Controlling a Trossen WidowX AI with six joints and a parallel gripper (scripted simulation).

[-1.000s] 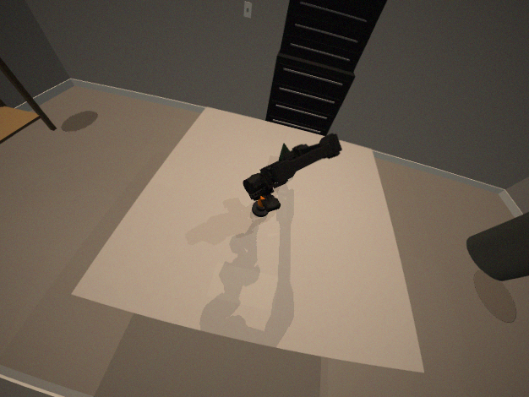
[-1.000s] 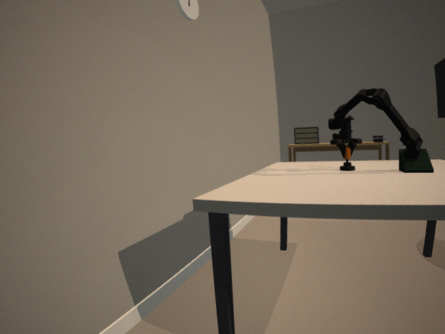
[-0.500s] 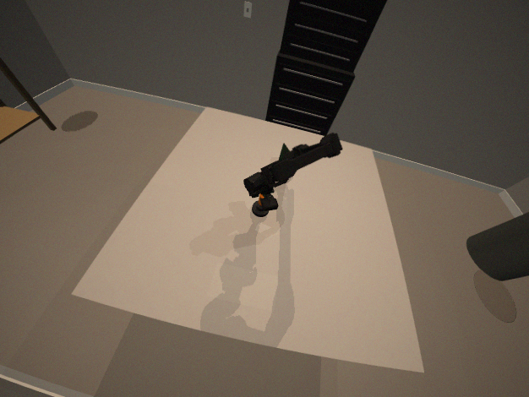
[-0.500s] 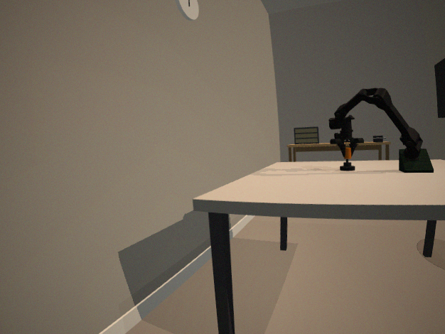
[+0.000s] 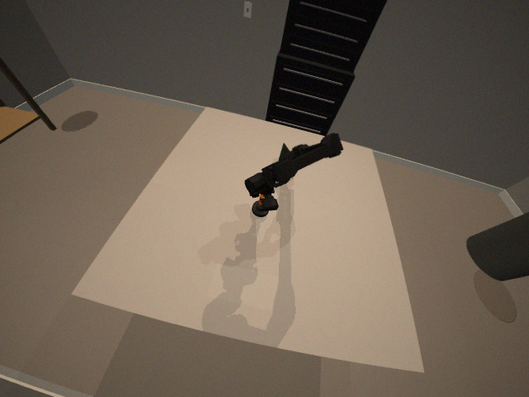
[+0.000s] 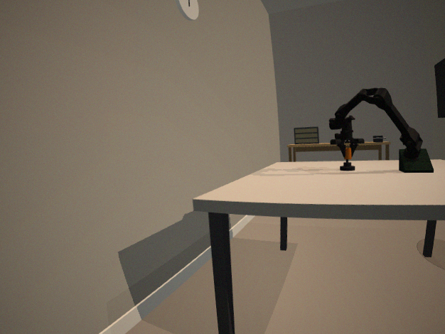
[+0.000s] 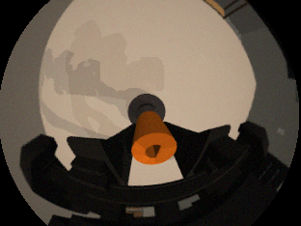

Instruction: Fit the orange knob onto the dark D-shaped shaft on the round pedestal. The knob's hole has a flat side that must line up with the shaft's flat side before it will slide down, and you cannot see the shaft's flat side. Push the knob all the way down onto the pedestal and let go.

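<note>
My gripper (image 5: 261,197) (image 6: 347,153) (image 7: 150,125) is shut on the orange knob (image 5: 261,197) (image 6: 347,153) (image 7: 153,138) and holds it upright, straight above the dark round pedestal (image 5: 262,208) (image 6: 347,167) (image 7: 146,105). In the exterior view the knob's lower end stands just above the pedestal's top, where the short dark shaft sits. I cannot tell whether the knob touches the shaft. In the wrist view the knob covers the shaft, and only the pedestal's rim shows behind it.
The pale table top (image 5: 171,239) (image 6: 323,190) carries the arm's dark green base (image 6: 415,165) at the back right. A black drawer cabinet (image 5: 316,63) stands behind the table. A wooden side table (image 6: 338,145) stands far off.
</note>
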